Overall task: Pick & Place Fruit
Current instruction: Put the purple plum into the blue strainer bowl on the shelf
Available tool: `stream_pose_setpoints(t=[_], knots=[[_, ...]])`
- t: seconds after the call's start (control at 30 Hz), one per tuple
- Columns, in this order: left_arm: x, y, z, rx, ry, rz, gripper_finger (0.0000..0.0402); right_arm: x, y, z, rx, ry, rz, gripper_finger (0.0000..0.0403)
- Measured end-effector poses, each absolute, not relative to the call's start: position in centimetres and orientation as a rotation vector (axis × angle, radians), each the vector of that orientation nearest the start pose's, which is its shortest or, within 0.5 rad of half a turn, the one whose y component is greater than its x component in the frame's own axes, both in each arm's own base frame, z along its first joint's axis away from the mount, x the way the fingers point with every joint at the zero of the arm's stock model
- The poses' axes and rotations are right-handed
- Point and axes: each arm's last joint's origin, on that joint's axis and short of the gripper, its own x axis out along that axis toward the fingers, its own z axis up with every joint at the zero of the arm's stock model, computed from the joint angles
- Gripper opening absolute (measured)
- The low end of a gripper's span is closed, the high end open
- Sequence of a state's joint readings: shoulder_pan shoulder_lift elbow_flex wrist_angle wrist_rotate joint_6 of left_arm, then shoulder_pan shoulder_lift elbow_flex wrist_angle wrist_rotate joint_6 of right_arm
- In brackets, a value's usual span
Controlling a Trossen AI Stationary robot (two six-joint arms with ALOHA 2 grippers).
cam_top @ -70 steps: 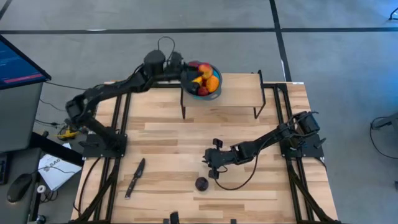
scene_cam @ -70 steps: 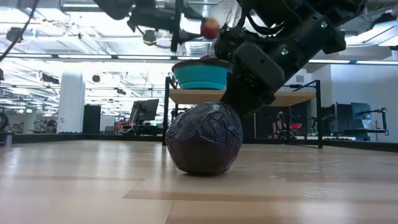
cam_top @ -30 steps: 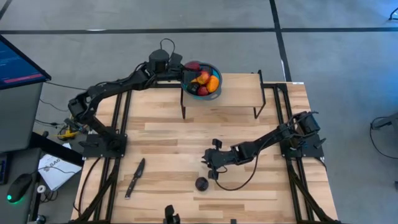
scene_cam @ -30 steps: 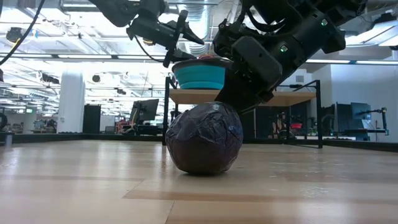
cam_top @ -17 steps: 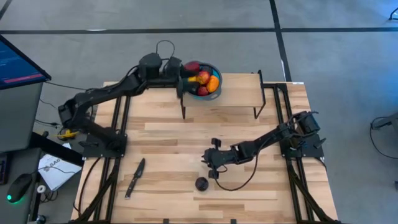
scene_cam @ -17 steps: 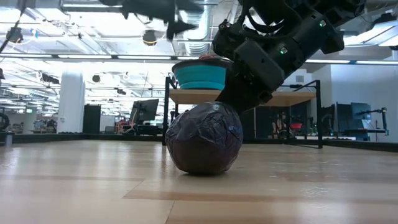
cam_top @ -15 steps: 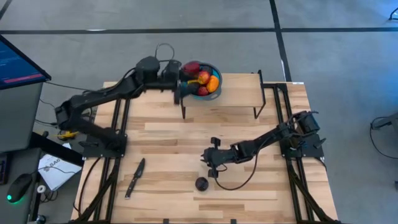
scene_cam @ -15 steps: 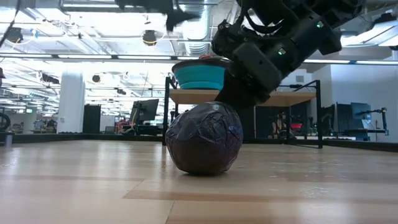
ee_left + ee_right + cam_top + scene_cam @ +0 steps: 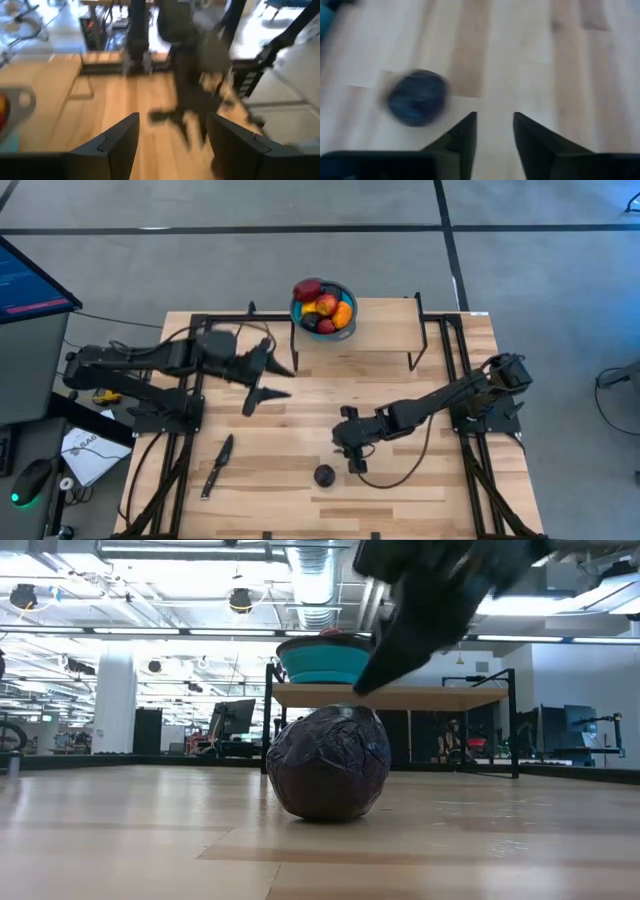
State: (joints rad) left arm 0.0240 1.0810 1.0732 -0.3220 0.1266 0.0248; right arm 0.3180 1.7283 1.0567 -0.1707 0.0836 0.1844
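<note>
A teal bowl (image 9: 322,308) holding several fruit pieces, red, orange, yellow and dark purple, stands on a raised wooden shelf (image 9: 380,330) at the far edge; it also shows in the low view (image 9: 322,660). One dark purple fruit (image 9: 323,475) rests on the tabletop near the front edge, big in the low view (image 9: 328,762) and in the right wrist view (image 9: 417,97). My right gripper (image 9: 356,465) is open just right of and above it, the fruit not between the fingers. My left gripper (image 9: 270,383) is open and empty over the table's left middle.
A dark knife (image 9: 217,465) lies on the table at the near left. The shelf's black legs (image 9: 295,355) stand on the table's far half. Black frame rails (image 9: 190,430) run along both side edges. Bare wood lies between the two grippers.
My left gripper has drawn back from the bowl at the far edge toward the table's left and near side, now open and empty. My right gripper has shifted a little toward the near right, beside the purple fruit. The fruit has not moved.
</note>
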Motion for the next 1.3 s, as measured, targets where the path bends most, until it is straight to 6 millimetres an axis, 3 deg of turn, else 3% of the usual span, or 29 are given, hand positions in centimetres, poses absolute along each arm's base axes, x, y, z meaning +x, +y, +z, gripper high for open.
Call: stream_pose_setpoints(t=[0.1,0.33,0.4,0.77,1.0,1.3], knots=[[22.1,-0.6,33.9,0.017,0.380,-0.049,0.0219,33.4,12.3,18.8,0.054,0.846,0.190,0.0193],[20.1,-1.6,28.4,-0.104,0.435,0.025,0.0213,33.6,14.8,16.5,0.020,0.850,0.256,0.0366],[19.9,-1.9,27.1,-0.147,0.430,0.019,0.0213,34.2,15.1,16.0,0.033,0.812,0.261,0.0391],[19.4,-3.8,23.1,-0.310,0.380,-0.050,0.0213,35.9,15.9,13.2,-0.055,0.703,0.354,0.0354],[19.1,-4.6,22.5,-0.334,0.341,-0.028,0.0213,36.3,16.1,12.6,-0.082,0.692,0.386,0.0359],[19.1,-4.9,22.7,-0.332,0.317,-0.019,0.0213,36.2,16.0,12.3,-0.099,0.722,0.390,0.0310]])
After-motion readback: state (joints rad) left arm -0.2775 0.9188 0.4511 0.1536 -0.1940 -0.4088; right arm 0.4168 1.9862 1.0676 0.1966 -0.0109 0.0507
